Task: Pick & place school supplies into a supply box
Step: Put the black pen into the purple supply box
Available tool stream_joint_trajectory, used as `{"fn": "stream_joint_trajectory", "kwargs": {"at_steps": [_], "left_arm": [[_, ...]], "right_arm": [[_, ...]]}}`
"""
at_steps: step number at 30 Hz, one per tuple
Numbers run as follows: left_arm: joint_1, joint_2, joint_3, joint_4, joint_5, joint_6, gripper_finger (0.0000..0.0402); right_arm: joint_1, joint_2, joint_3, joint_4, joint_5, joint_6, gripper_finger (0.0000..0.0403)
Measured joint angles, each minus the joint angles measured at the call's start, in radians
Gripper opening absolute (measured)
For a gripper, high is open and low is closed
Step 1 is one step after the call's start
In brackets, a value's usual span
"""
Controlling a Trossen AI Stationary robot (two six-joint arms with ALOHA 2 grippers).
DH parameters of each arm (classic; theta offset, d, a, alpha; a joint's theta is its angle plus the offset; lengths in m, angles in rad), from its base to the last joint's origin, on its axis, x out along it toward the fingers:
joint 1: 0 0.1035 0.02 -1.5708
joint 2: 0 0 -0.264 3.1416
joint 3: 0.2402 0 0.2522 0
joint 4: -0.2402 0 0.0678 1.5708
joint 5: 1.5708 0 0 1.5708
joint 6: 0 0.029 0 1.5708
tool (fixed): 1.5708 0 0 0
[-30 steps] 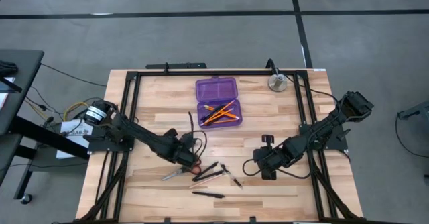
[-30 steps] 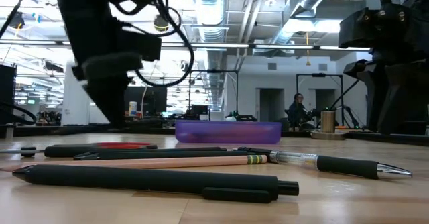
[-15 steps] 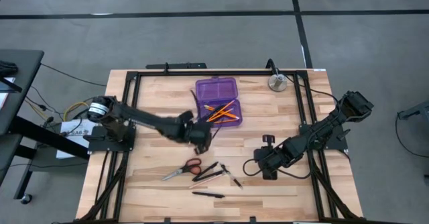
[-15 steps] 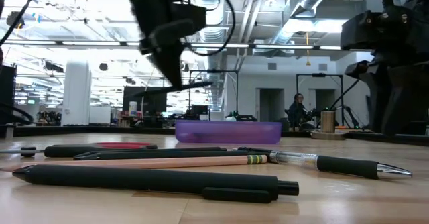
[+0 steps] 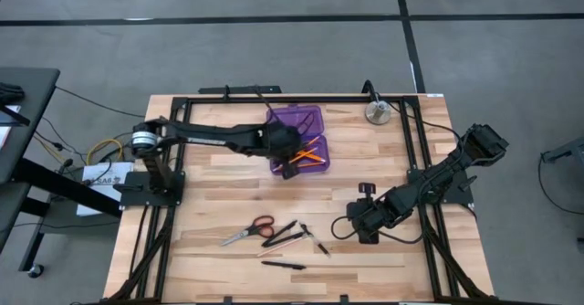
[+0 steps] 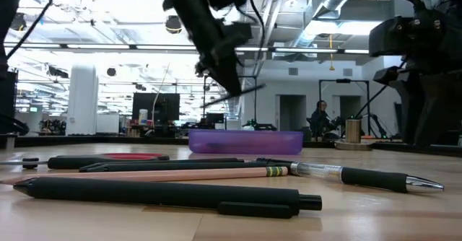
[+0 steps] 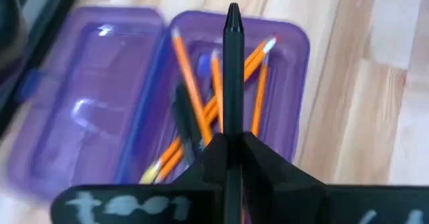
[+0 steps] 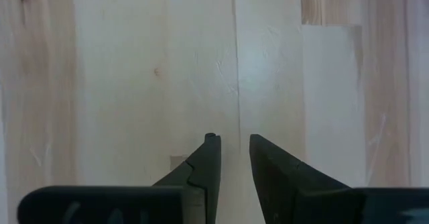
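From above, the left gripper (image 5: 290, 163) hangs over the near half of the small translucent purple plastic pencil case (image 5: 296, 120), lid laid open, orange pencils (image 5: 308, 150) already inside. I'd say it sits there so its load can drop straight in. The right gripper (image 5: 362, 221) waits low over bare wooden table (image 5: 219, 205). Red-handled scissors (image 5: 248, 232) and several slim black pens (image 5: 283, 265) lie near the front edge, well apart from the case; a round silver metal disc (image 5: 378, 112) sits at the far corner.

At table height, the slim black pen (image 6: 232, 94) slants in the air above the case (image 6: 245, 141).

Through the left wrist camera, the fingers (image 7: 265, 158) are clamped tight on that pen (image 7: 232, 70), which points over the pencils (image 7: 189, 83).

Through the right wrist camera, the fingers (image 8: 209, 158) stand slightly parted, holding nothing.
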Motion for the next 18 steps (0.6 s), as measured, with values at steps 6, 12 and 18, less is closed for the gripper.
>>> {"fn": "stream_joint_trajectory", "kwargs": {"at_steps": [6,12,18], "left_arm": [[0.029,0.086,-0.001,0.042,0.032,0.038,0.0015],[0.036,0.109,-0.001,0.058,0.033,0.044,0.0066],[0.035,0.108,0.018,0.036,0.067,0.031,0.0107]], "right_arm": [[0.0,0.0,0.0,-0.007,0.0,0.007,0.0076],[0.0,0.0,0.0,-0.013,0.0,0.015,0.0076],[0.0,0.0,0.0,-0.016,0.0,0.016,0.0076]]}}
